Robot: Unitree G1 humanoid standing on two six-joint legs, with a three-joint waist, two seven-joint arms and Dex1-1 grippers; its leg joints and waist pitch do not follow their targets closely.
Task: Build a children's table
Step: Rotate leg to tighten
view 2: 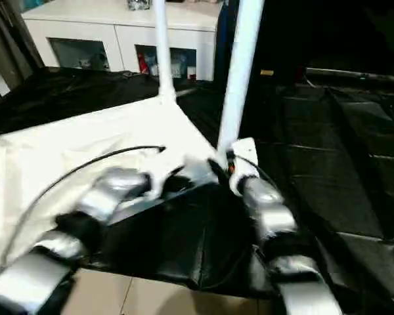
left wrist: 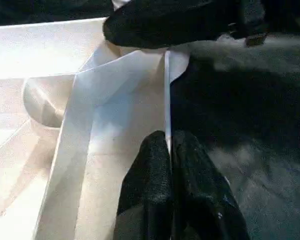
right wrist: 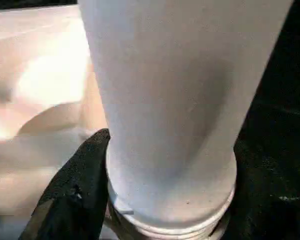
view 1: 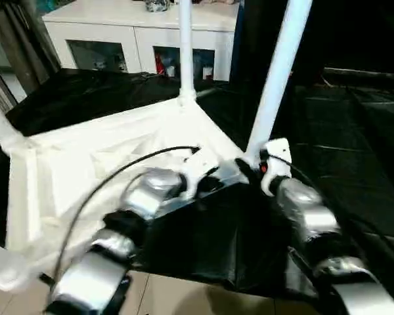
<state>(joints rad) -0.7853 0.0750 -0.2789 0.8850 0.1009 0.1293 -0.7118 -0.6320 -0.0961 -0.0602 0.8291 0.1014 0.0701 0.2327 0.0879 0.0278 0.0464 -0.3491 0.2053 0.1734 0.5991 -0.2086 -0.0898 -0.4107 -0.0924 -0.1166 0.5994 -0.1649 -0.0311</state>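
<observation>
Tabletop (view 1: 105, 164) – white, ribbed underside up – lies on black sheeting (view 1: 354, 151), with a leg (view 1: 184, 49) upright at its far corner. Left pincer (left wrist: 170, 150) is clenched on the tabletop's thin near edge. Right pincer (right wrist: 165, 200) grasps another leg (view 1: 279, 72) at its base, in the near right corner socket – a white cabinet (view 1: 138, 39) stands behind

Ahead of us a white cabinet (view 1: 141, 29) with glass doors stands behind a work surface draped in black sheeting (view 1: 354, 151), with pale floor tiles (view 1: 184, 298) below.
</observation>
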